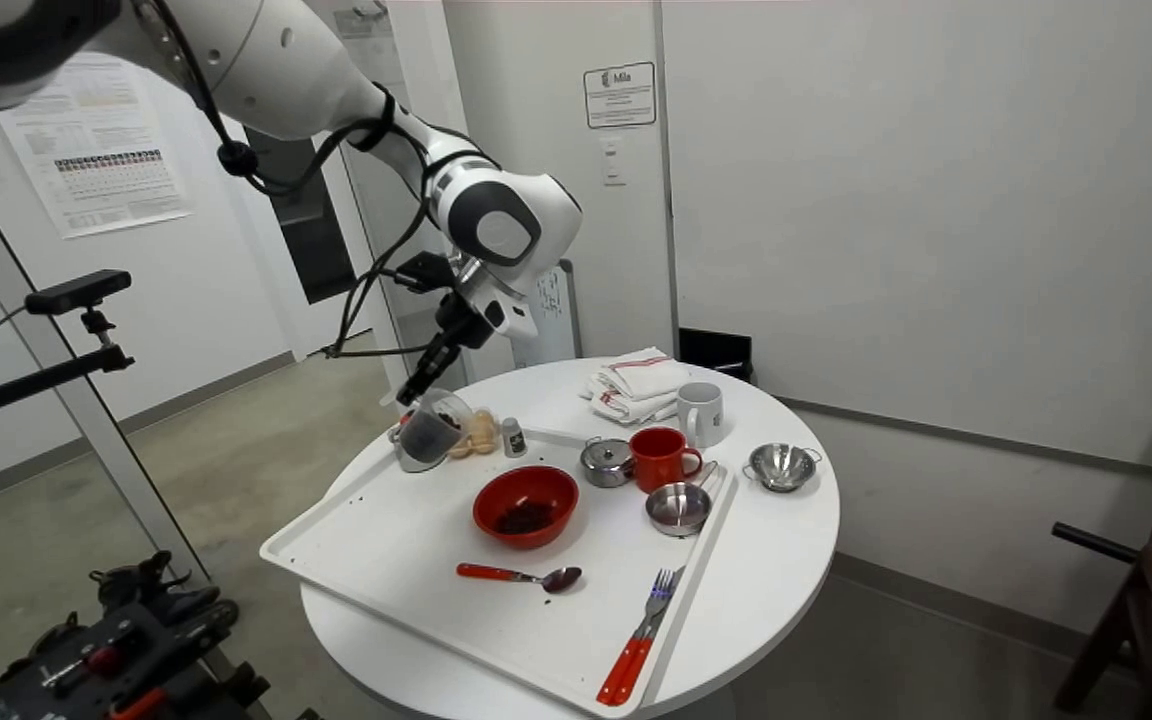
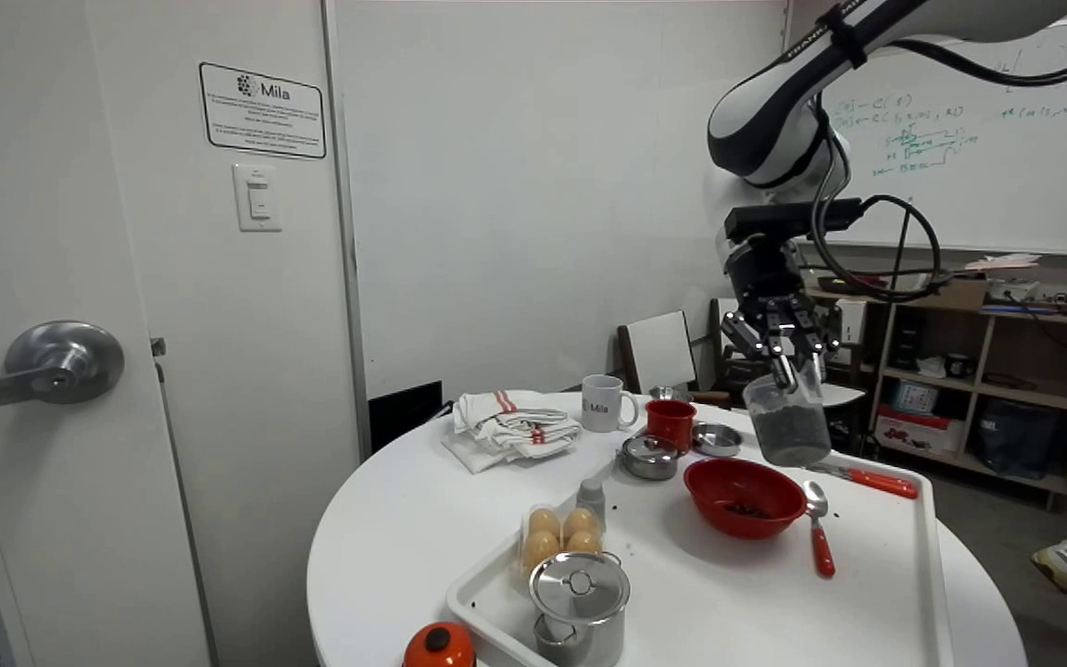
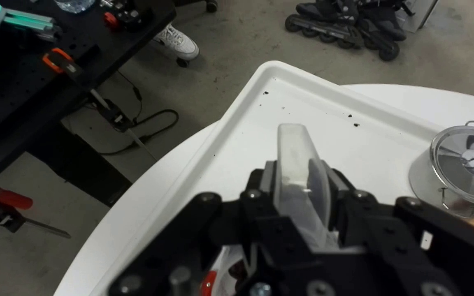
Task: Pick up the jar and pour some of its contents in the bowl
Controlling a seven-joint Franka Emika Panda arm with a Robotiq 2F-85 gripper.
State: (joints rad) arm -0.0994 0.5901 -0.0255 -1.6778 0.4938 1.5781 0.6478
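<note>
The jar is a clear plastic jug with a dark grey area on its side. My gripper (image 3: 298, 185) is shut on its handle in the wrist view (image 3: 296, 152). The jar hangs slightly tilted above the tray in both exterior views (image 1: 431, 432) (image 2: 788, 431), below the gripper fingers (image 1: 411, 392) (image 2: 791, 371). The red bowl (image 1: 526, 484) (image 2: 733, 480) stands on the tray with dark bits inside. The jar is apart from the bowl, not over it in an exterior view. The jar's inside is mostly hidden in the wrist view.
The white tray (image 1: 386, 545) lies on a round table. A lidded steel pot (image 2: 580, 602), eggs (image 2: 561, 537) and a grey shaker (image 2: 592, 500) stand at one side. A red mug (image 1: 660, 458), small pans and a spoon (image 1: 521, 575) surround the bowl. Dark crumbs lie on the tray.
</note>
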